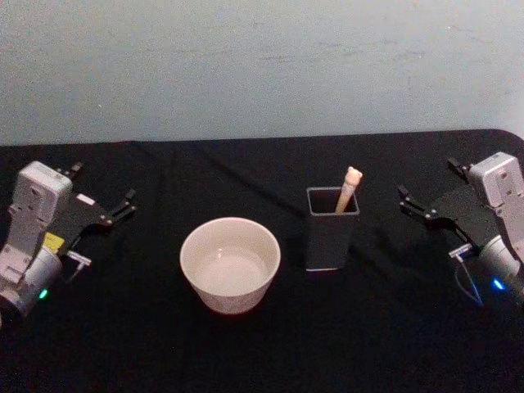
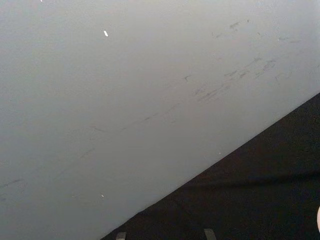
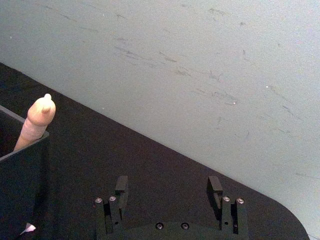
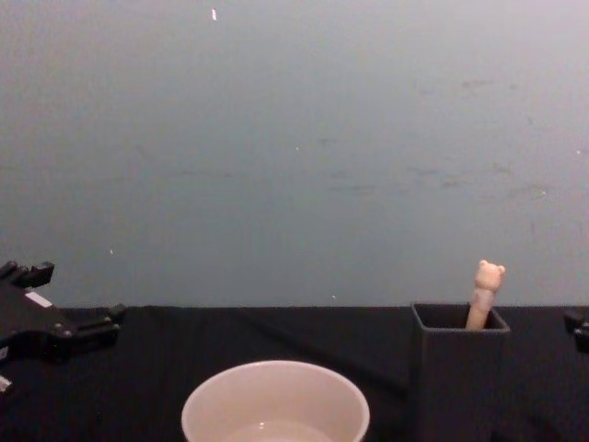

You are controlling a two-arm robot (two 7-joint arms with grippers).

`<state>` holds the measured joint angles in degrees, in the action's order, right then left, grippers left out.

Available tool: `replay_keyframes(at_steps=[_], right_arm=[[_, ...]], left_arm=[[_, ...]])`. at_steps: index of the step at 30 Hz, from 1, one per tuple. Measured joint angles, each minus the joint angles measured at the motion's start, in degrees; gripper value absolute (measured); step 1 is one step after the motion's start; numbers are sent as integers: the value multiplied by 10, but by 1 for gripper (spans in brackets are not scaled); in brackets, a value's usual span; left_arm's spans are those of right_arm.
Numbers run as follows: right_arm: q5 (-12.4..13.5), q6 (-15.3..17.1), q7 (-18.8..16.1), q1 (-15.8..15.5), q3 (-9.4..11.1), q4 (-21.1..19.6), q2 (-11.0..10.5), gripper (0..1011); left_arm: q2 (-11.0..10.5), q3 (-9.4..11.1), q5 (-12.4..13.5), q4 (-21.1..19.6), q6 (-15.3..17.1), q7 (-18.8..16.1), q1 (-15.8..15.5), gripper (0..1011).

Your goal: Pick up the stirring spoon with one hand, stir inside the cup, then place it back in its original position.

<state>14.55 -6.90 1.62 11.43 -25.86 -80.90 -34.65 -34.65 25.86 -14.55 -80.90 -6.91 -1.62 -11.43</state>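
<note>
Cup [image 1: 229,301] sits nearest, front-centre on the black cloth [image 1: 262,360]: wide, round, off-white, smooth rim. Head view looks down into it, but can't tell if there's liquid inside. Chest view gets just its rim and inner wall [image 4: 276,391] from the side.

Holder [image 1: 330,241], dark grey, square, open-topped, stands upright just to the robot's right of the cup, not touching it. Stirring spoon [image 1: 349,188] stands in it, leaning toward the far right corner, w/ the pale beige handle poking above the rim and the bowl hidden inside. Chest view shows the bear head w/ 2 ears [image 4: 484,293]. Right wrist view has a rounded tip [image 3: 36,122] over the holder's edge [image 3: 22,190].

Left gripper [image 1: 105,181] hangs at the table's left edge, well apart from the cup, fingers spread. Right gripper [image 1: 427,177] is at the right edge, near the holder but clear of it, fingers apart w/ nothing between, also seen in its own wrist view [image 3: 168,182].

Yellow sticker [image 1: 53,243] and white tag [image 1: 84,199] on the left arm: text unreadable. Scuffed pale wall [image 1: 262,65] behind.
</note>
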Motion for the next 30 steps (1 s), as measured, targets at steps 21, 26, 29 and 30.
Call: replay_keyframes(at_steps=[21, 26, 29, 30], right_arm=[[0, 0, 0, 0, 0, 0, 0, 1002], [0, 0, 0, 0, 0, 0, 0, 1003], [0, 0, 0, 0, 0, 0, 0, 1002], [0, 0, 0, 0, 0, 0, 0, 1002]], left_arm=[[0, 0, 0, 0, 0, 0, 0, 1001], [0, 0, 0, 0, 0, 0, 0, 1001], [0, 0, 0, 0, 0, 0, 0, 1001], [0, 0, 0, 0, 0, 0, 0, 1001]])
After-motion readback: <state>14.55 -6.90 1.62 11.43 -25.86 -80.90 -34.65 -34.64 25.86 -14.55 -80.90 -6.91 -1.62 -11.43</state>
